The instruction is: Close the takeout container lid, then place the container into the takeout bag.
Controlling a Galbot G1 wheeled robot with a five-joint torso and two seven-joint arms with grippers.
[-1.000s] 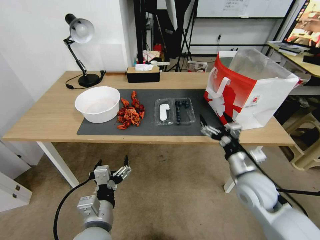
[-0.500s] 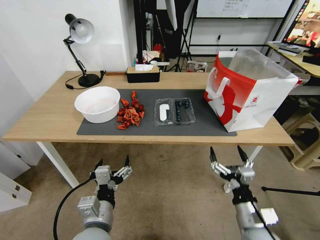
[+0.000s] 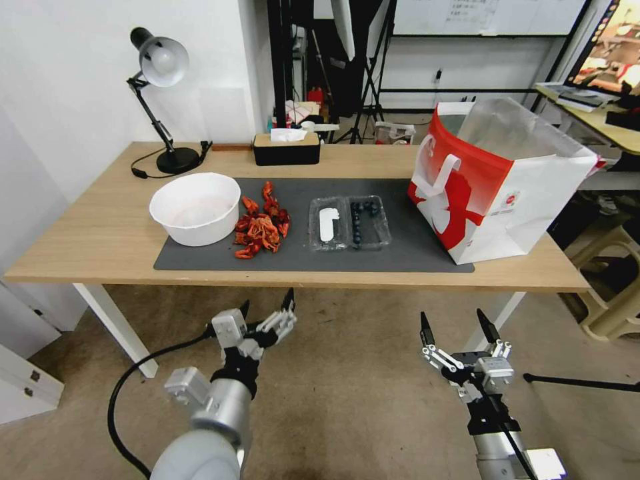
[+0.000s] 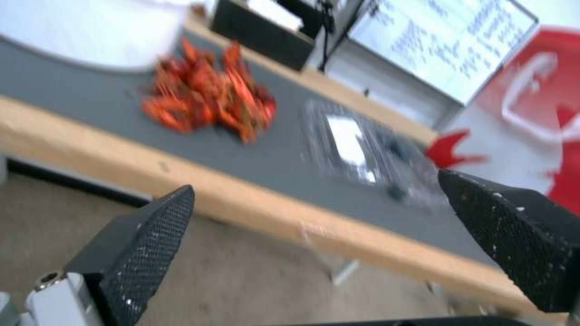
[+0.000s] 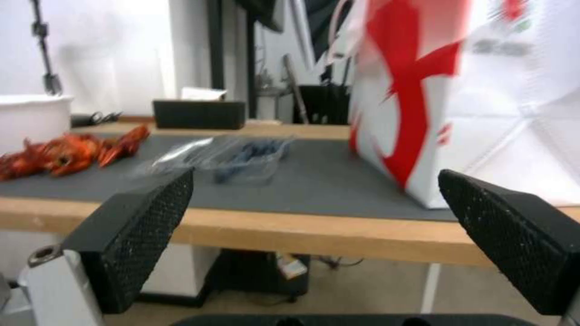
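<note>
Clear thin plastic is what you are dealing with: the takeout container (image 3: 349, 223) lies open and flat on the dark mat (image 3: 400, 253) in the middle of the bench (image 3: 100, 233), its lid (image 3: 328, 224) with the white oblong label spread on the left half and the blueberries in the right half. Just to its left sits a heap of red crayfish (image 3: 260, 228); well to its right stands the takeout bag (image 3: 497, 180), upright with its mouth open.

Expect the clamshell to be very light, springy and slick, so it will likely skid on the mat if you push it from one side only. The walls should buckle under a hard squeeze, and the berries bruise easily. You would do best to lift the lid by its free outer edge, fold it over on the hinge, then press at the rim until it clicks. For carrying, take it across the shut rim, level, with a gentle squeeze.

Your left pincer (image 3: 265, 315) hangs below the bench's front edge, fingers spread and empty. Your right pincer (image 3: 459, 329) hangs lower on the other side, likewise spread wide and holding nothing.
</note>
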